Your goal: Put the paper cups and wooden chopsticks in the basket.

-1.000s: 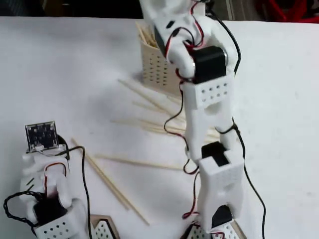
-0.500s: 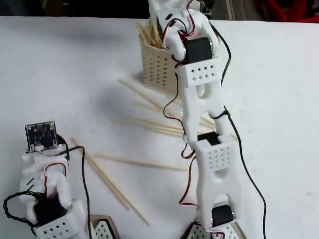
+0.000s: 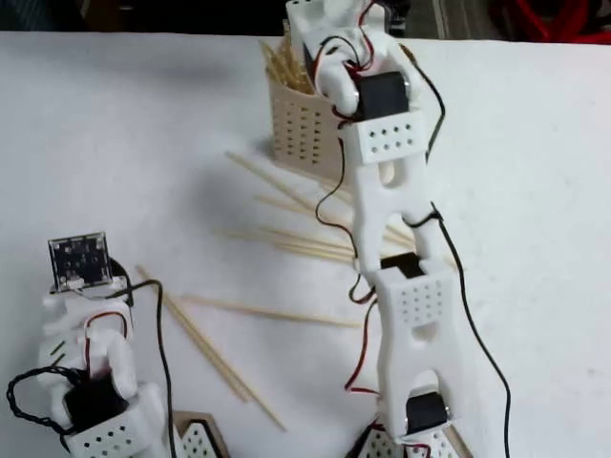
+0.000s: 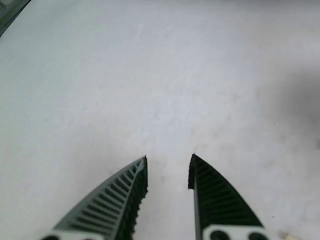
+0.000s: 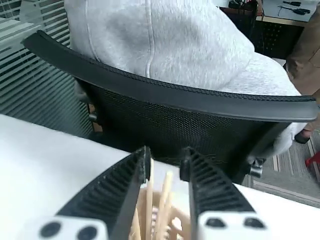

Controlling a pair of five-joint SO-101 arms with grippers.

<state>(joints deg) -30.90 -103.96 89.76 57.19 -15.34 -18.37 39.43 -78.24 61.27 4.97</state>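
I see my right fingers (image 5: 120, 190) narrowly parted, gripping nothing, above the basket (image 3: 301, 134) where wooden chopsticks (image 5: 149, 200) stand. Loose chopsticks (image 3: 267, 311) lie scattered on the table (image 3: 115, 143). My left fingers (image 4: 122, 197) hang slightly apart and unladen over it.

A white table (image 3: 124, 124) forms the work surface, with a black mesh-backed office chair (image 5: 190, 122) just beyond the table's far edge, a striped glass partition (image 5: 27, 75) farther behind the table, and grey carpet (image 5: 295, 167) below table level.

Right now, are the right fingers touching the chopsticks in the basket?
Cannot tell. The right wrist view shows chopsticks between the open fingers, one close beside a finger, but no plain contact or gap.
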